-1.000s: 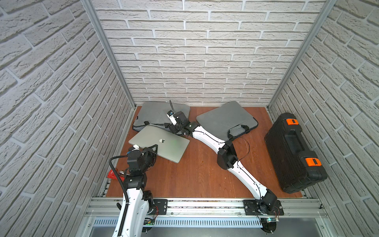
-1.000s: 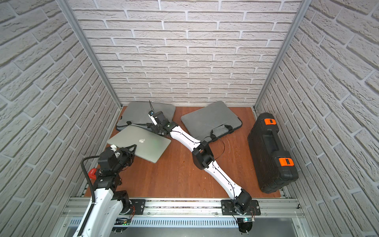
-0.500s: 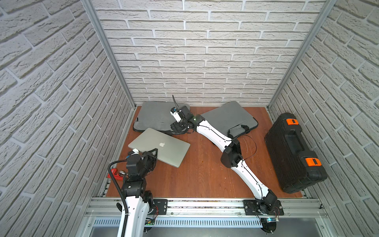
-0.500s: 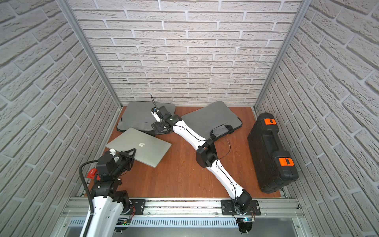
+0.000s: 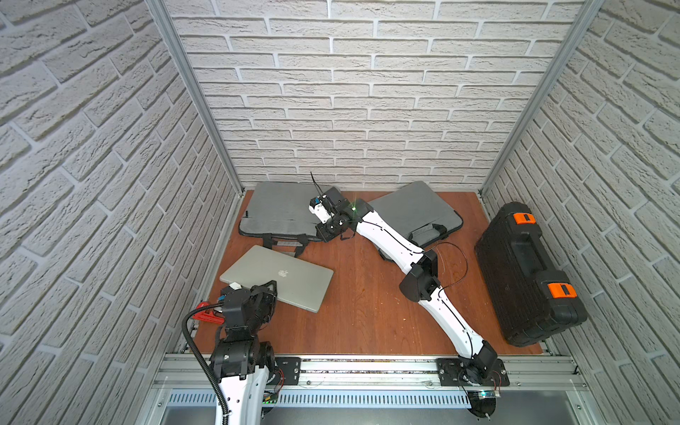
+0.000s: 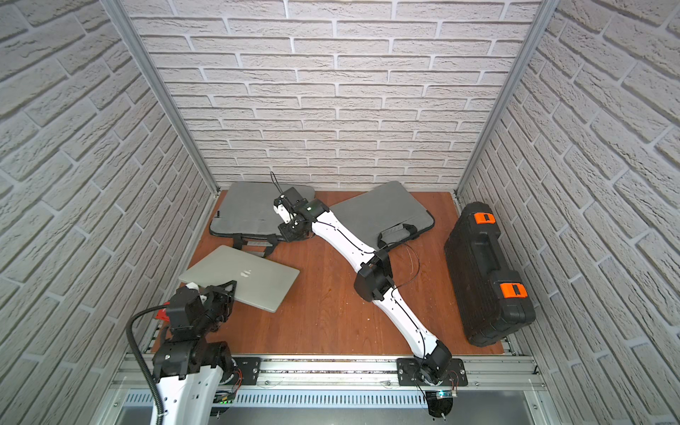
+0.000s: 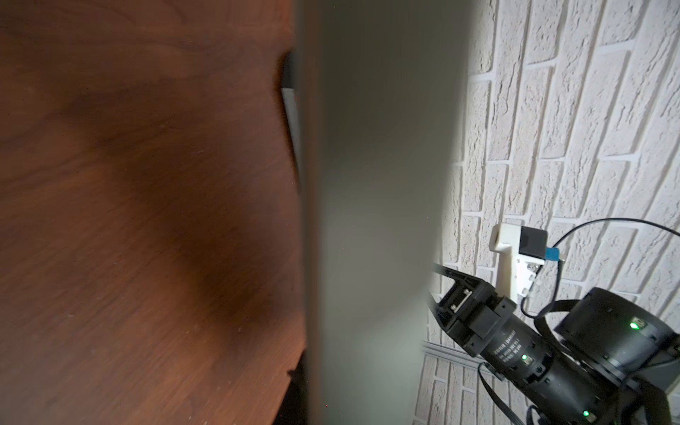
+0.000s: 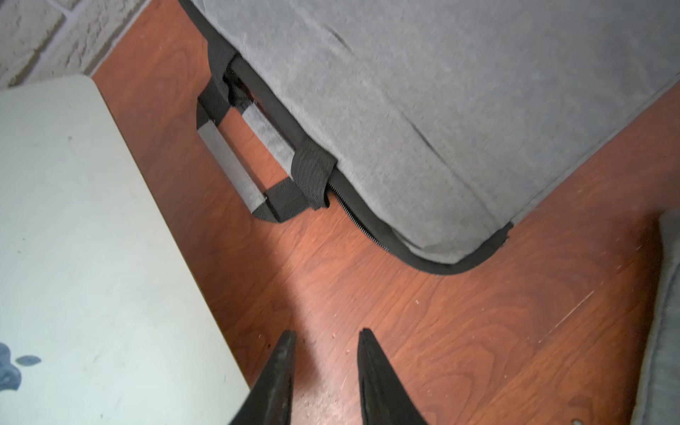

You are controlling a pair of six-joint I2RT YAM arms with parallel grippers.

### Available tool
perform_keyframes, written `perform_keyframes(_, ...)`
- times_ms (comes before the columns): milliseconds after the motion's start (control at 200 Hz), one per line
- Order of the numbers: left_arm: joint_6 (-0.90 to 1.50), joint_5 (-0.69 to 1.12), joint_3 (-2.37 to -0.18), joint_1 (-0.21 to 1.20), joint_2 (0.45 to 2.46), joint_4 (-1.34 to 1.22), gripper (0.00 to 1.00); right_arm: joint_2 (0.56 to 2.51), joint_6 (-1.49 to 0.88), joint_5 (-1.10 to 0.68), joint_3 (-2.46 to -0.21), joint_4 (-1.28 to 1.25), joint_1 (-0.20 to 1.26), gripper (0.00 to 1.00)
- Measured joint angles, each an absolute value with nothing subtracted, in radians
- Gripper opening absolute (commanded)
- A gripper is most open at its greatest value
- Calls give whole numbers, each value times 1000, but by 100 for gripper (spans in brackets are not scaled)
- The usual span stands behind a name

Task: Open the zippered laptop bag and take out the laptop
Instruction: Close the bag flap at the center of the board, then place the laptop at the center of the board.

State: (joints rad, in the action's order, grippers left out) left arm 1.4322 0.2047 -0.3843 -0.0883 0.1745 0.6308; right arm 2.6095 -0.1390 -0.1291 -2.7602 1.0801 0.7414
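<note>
Apple laptop point(image 5: 279, 274): we log it outside grey laptop bag point(image 5: 279, 213), just beside bag. L gripper point(image 5: 270, 291) pinching laptop's near long edge. R gripper point(image 8: 326, 333) slightly spread, empty, nr bag corner.

Top pair overhead, sharing table point(image 5: 368, 312); wrists close, left seemingly blurred.

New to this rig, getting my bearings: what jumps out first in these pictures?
A silver laptop is held bare above the table at front left, its near long edge clamped by the left gripper. Two grey bags lie along the back wall, and a black case with orange latches sits at the right.
</note>
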Motion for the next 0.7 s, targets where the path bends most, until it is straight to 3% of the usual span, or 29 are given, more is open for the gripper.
perform_keyframes(360, 1435, 131, -377, -88, 156, 710, 0, 2613, -158, -134, -2760, 1118, 774, 56)
perform_keyframes(700, 1485, 126, -284, -84, 151, 626, 0, 2613, -169, -83, -2760, 1145, 765, 65)
